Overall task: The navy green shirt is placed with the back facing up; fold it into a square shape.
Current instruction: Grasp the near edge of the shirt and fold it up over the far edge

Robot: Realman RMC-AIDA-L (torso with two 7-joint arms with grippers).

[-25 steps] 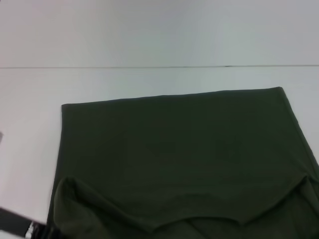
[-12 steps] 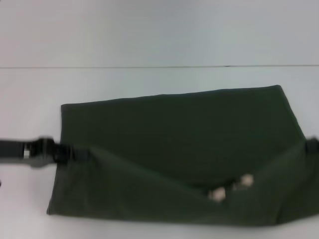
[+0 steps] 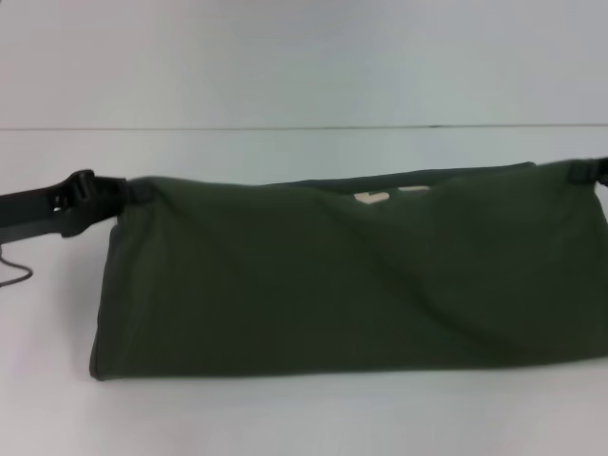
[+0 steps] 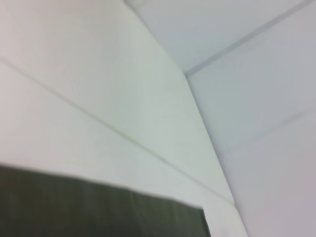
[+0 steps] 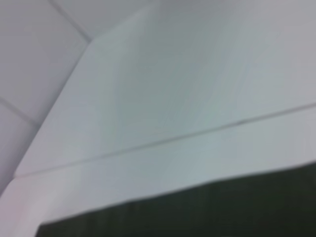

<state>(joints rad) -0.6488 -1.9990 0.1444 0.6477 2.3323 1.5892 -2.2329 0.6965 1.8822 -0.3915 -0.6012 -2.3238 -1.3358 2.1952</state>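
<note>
Moved since earlier: both grippers carry the near edge of the shirt from the near side over to its far edge.
Left gripper [image 3: 128, 193]: at the far-left corner, clamped on the cloth.
Right gripper [image 3: 587, 171]: at the far-right corner, mostly out of frame; clamped on the cloth.
Navy green shirt [image 3: 351, 285]: on the white table [image 3: 285, 418], doubled into a wide band, pale lettering [image 3: 389, 196] peeking at the far edge.
Progress: first fold about done; release and crosswise folds likely left to reach a square.
</note>
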